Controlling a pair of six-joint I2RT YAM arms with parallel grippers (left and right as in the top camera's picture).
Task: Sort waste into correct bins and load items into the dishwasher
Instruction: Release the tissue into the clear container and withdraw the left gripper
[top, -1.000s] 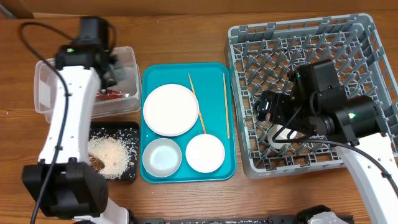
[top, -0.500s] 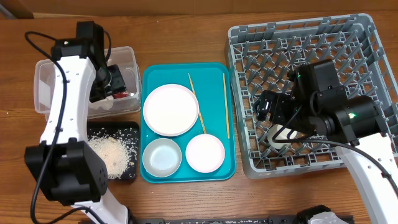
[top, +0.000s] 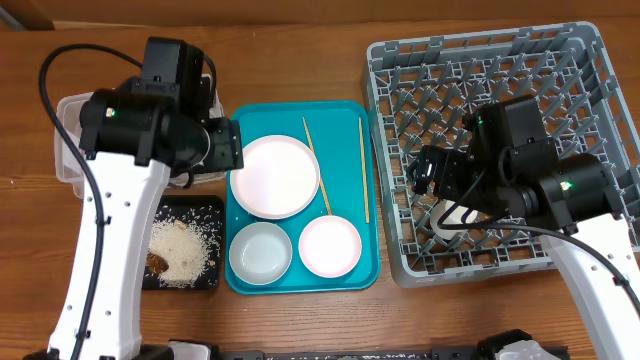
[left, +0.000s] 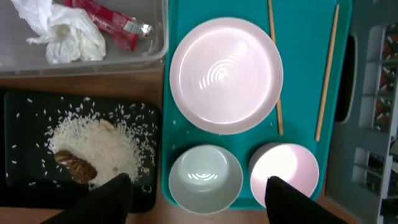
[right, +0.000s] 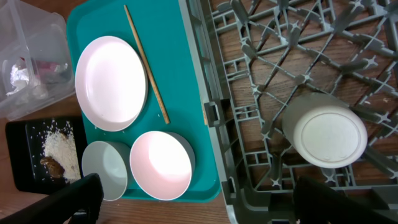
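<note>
At the left rear of the wooden bench (top: 300, 60), tub: deep clear rectangular plastic tub (left: 158, 37), holding a crumpled white paper napkin (left: 62, 37) and a small red foil wrapper (left: 109, 22), the two touching.
Black tray: flat shallow black rectangular tray (left: 18, 124) just in front of the tub, carrying loose white rice grains (left: 99, 146) in a heap, a brown food scrap (left: 74, 168) at the heap's edge, and stray grains scattered around.
Teal tray: large teal plastic serving tray (left: 301, 62) between the two bins and the rack.
Plate: round pale pink-white plate (left: 227, 74) lying flat on the teal tray's rear half.
Bowls: white bowl (left: 205, 180) and pink bowl (left: 284, 174) side by side on the teal tray's front half, mouths up.
Chopsticks: two thin wooden chopsticks (left: 275, 68) lying lengthwise on the teal tray, one along the plate's right rim, the other chopstick (left: 326, 68) apart from it, near the tray's right edge.
Rack: large square grey plastic dish rack (top: 480, 70) at the bench's right, with a lattice floor and upright pegs.
Cup: small white cup (right: 323, 130) inside the rack near its front left corner, a round end facing the right wrist camera; upright or tipped, cannot tell.
Left fingers: left fingers (left: 112, 202) raised above the things, spread wide, nothing between them.
Right fingers: right fingers (right: 74, 202) over the rack's front left part, above the cup, spread wide, holding nothing.
</note>
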